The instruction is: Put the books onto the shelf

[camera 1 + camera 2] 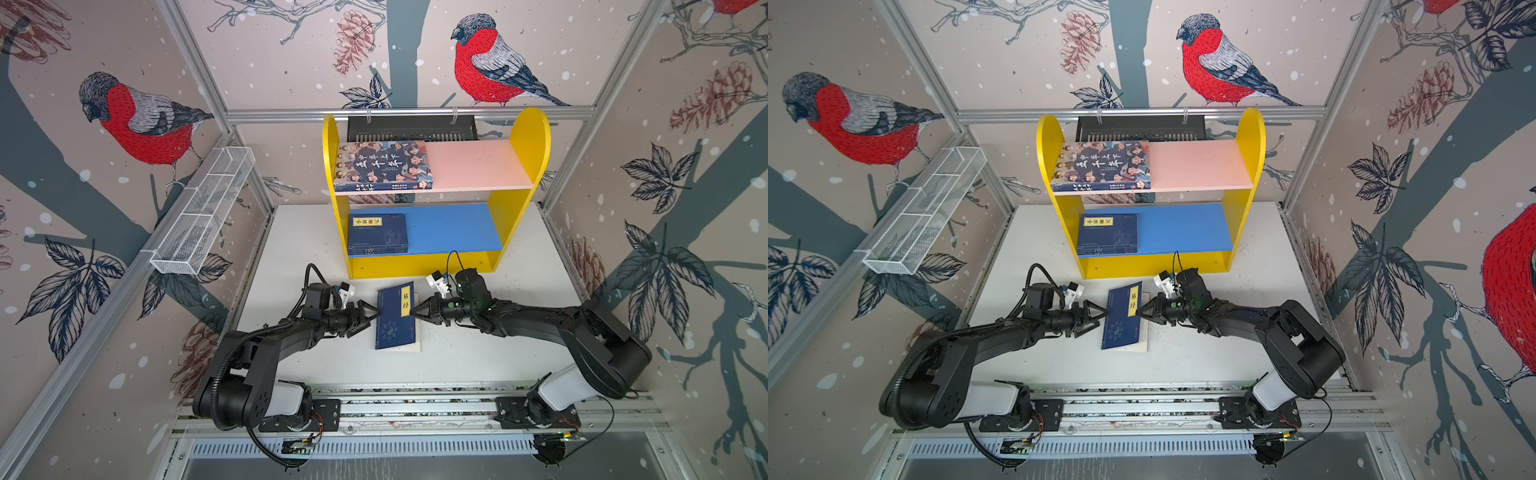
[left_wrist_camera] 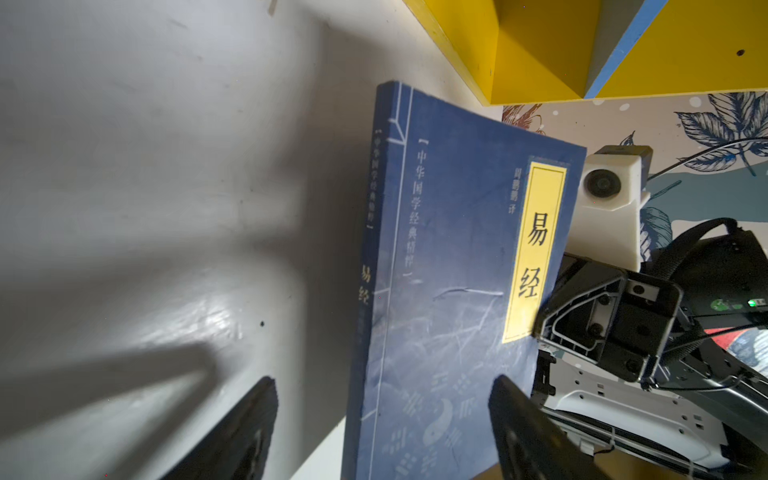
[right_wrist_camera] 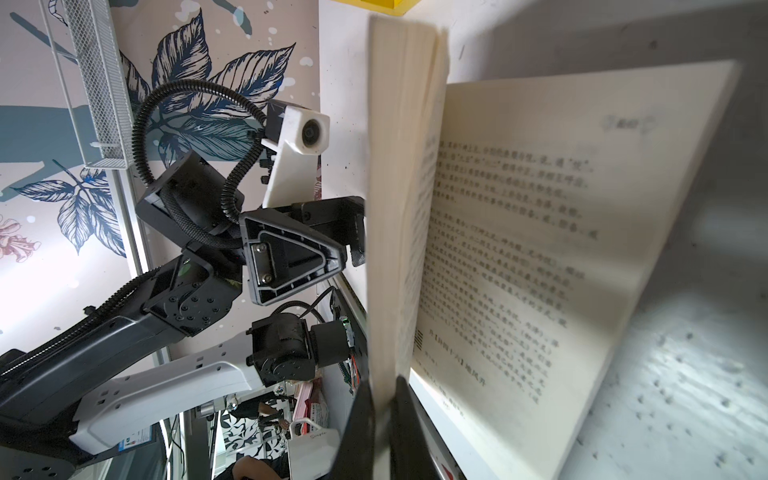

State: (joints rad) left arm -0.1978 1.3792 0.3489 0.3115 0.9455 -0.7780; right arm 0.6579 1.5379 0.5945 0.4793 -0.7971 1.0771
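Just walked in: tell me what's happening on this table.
The right gripper is shut on the page edge of a navy-blue book on the table, tilting up its cover and most pages; the last leaf lies flat. The left gripper stands open at the spine. On the yellow shelf, a cartoon-cover book lies on the pink board, navy books on the blue board.

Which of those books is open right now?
The thin navy-blue book with a yellow label on the white table: its pages are parted. The cartoon-cover book and navy-blue stack lie closed on the yellow shelf.
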